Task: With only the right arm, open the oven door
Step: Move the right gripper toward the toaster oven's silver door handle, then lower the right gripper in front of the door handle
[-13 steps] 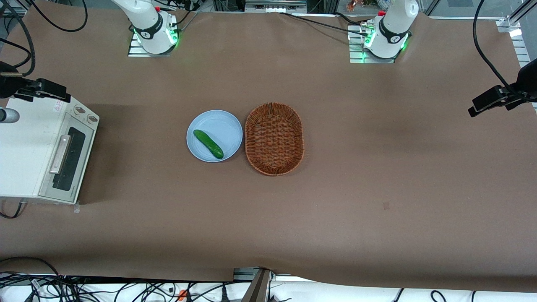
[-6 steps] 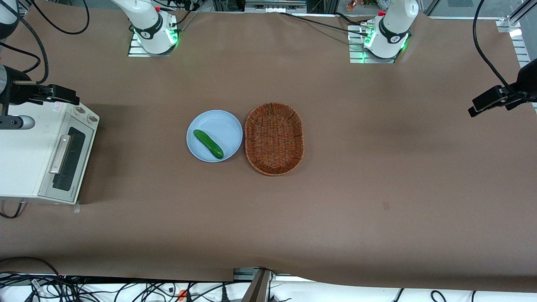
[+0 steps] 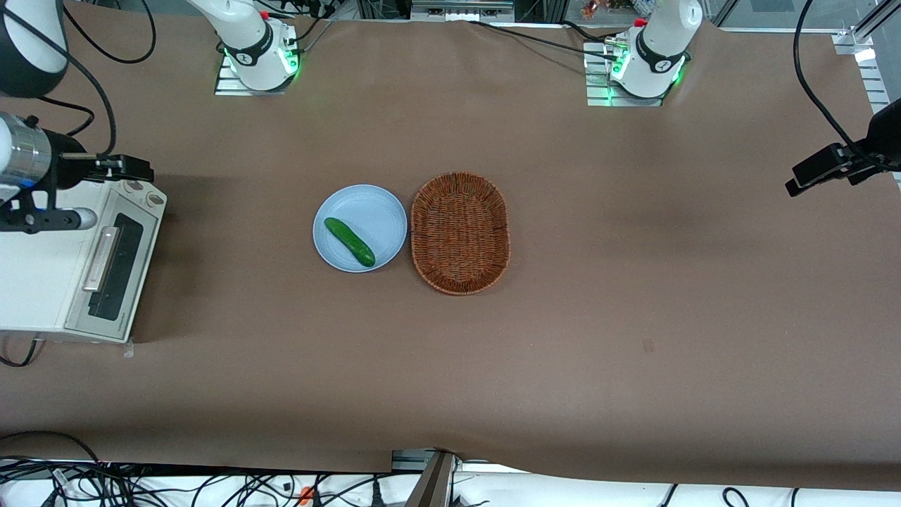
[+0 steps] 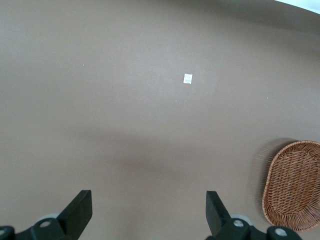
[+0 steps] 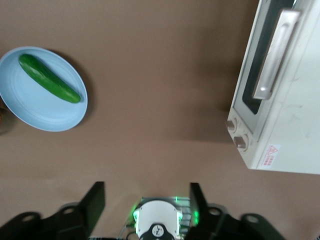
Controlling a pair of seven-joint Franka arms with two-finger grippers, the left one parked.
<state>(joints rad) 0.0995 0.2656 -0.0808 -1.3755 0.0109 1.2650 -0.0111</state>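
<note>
The cream-white toaster oven stands at the working arm's end of the table. Its oven door (image 3: pixel 116 271) is shut, with a dark glass window and a silver bar handle (image 3: pixel 98 259). The door (image 5: pixel 256 75) and handle (image 5: pixel 272 55) also show in the right wrist view. The right arm (image 3: pixel 28 49) reaches over the oven top, and its wrist (image 3: pixel 24 158) hangs above the two-knob end. My gripper (image 5: pixel 146 202) is open and empty, high above the table, apart from the door and handle.
A light blue plate (image 3: pixel 369 204) with a green cucumber (image 3: pixel 349 241) sits mid-table, also in the right wrist view (image 5: pixel 40 112). A brown wicker basket (image 3: pixel 460 232) lies beside the plate. The oven's two knobs (image 3: pixel 144 191) sit beside the door.
The right arm's wrist has come farther into the front view, moving over the oven top toward the door and a little nearer the front camera. The door stays shut.
</note>
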